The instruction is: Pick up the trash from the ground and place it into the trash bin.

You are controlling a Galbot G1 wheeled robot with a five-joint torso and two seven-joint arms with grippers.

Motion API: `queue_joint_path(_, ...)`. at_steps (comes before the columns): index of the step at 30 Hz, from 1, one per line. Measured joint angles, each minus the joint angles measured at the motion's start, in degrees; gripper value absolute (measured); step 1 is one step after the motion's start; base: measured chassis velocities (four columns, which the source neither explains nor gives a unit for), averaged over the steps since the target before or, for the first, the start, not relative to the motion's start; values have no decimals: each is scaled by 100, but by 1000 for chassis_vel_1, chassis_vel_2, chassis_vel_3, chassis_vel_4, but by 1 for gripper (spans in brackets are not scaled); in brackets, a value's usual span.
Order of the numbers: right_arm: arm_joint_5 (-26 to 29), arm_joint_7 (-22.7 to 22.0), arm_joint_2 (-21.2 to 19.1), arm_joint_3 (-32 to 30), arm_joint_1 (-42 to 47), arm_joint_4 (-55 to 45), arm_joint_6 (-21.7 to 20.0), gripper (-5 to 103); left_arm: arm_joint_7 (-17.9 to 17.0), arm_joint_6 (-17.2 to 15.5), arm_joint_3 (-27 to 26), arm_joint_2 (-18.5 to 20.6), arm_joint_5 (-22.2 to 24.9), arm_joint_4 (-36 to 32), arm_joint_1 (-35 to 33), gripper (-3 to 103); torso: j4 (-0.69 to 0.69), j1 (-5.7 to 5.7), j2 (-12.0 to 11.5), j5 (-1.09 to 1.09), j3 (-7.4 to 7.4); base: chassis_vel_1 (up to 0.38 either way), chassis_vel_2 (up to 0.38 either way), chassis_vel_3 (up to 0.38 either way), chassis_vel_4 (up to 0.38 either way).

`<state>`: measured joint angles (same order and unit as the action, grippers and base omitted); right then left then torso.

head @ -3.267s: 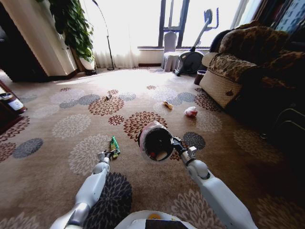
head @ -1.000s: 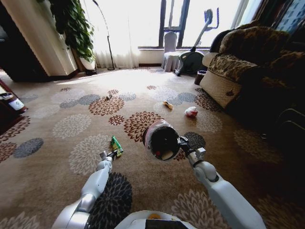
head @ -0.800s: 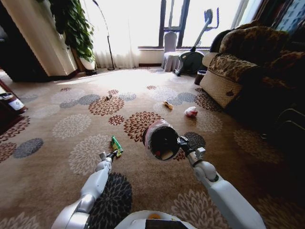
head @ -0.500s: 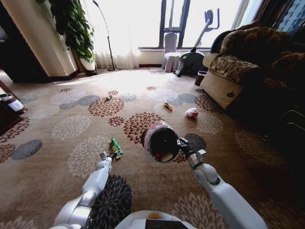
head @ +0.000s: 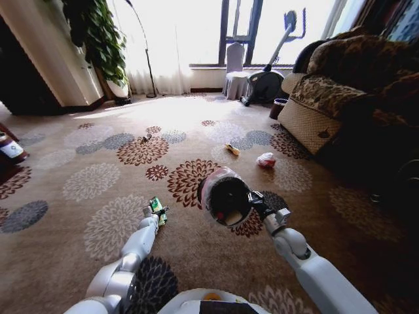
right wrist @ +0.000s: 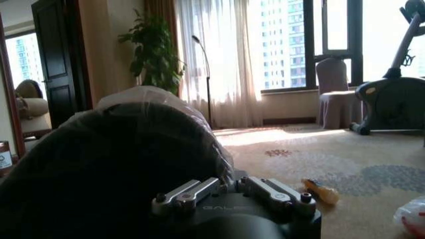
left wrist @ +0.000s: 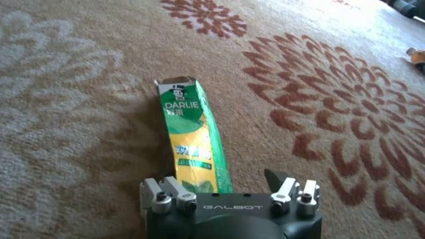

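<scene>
Head view: the right claw [head: 256, 202] is clamped on the tilted trash bin [head: 224, 195], held above the carpet. Left wrist view: the left claw [left wrist: 226, 186] stands spread over the green Darlie toothpaste box [left wrist: 190, 141] — pickup underway; next, close on it.

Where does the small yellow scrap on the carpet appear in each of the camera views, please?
Head view: the yellow scrap lies mid-room, beyond the trash bin held by the right gripper.
Left wrist view: probably the orange-yellow bit at the picture's edge, past the big red flower.
Right wrist view: it lies on the carpet beside the bin.
Shared landmark: the red flower, in the head and left wrist views.
</scene>
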<state>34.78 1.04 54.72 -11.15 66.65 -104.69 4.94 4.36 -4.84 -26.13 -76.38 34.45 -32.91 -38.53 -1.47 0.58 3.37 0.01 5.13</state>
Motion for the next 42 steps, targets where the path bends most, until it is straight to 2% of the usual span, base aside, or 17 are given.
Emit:
queue_joint_path(2,4,0,57,43,-52,34,0,0,59,-111,37,53,159,-442,-252,74,0,0,0,-4,0,0,0,0,0)
queue_joint_path(5,6,0,97,80,-94,60,-1,0,216,-192,35,88,211,-573,-355,70,-2,1,0,1,1,0,0,0,0)
queue_joint_path(8,7,1,113,95,-104,63,-5,0,308,-200,14,94,295,-539,-367,57,-2,2,0,-2,1,0,0,0,0)
queue_joint_path(11,8,0,100,91,-82,48,-5,0,341,-212,11,107,347,-539,-378,54,0,1,0,-1,1,0,0,0,0)
queue_joint_path(20,28,0,57,57,-39,16,-12,0,355,-228,16,131,482,-772,-525,26,0,2,0,-1,1,0,0,0,0)
queue_joint_path(22,34,0,57,56,-39,16,-12,0,354,-229,16,138,511,-838,-566,26,-1,2,0,-1,1,0,0,0,0)
queue_joint_path(27,31,0,119,63,-76,130,-11,0,336,-379,31,248,930,-1598,-983,6,-1,2,1,0,1,0,0,0,0)
queue_joint_path(29,30,0,127,63,-80,136,-11,0,333,-388,30,254,961,-1643,-1007,6,-1,2,1,-1,1,0,0,0,0)
queue_joint_path(31,27,0,185,61,-127,190,-8,0,326,-439,15,306,1200,-1998,-1196,1,0,2,1,-1,1,0,0,0,0)
queue_joint_path(35,27,-1,200,58,-199,264,10,0,377,-456,-33,388,1458,-2530,-1472,0,-1,2,1,-2,1,0,0,0,0)
queue_joint_path(36,28,0,214,61,-257,312,23,0,465,-477,-79,437,1698,-2974,-1703,0,-1,2,1,-2,1,0,0,0,0)
queue_joint_path(37,28,0,214,61,-257,312,23,0,465,-477,-79,437,1698,-2974,-1703,0,-1,2,1,-2,1,0,0,0,0)
queue_joint_path(38,28,1,233,73,-314,366,48,0,516,-496,-105,463,1864,-3229,-1830,0,0,2,1,-2,1,0,0,0,0)
queue_joint_path(40,9,1,384,127,-542,660,235,0,735,-547,-202,538,2583,-4166,-2332,0,2,1,2,-1,0,0,0,0,0)
queue_joint_path(41,9,1,384,127,-542,660,235,0,735,-547,-202,538,2583,-4166,-2332,0,2,1,2,-1,0,0,0,0,0)
queue_joint_path(42,-9,-2,468,153,-639,799,315,0,775,-577,-226,556,2901,-4463,-2536,0,2,1,1,0,0,0,0,0,0)
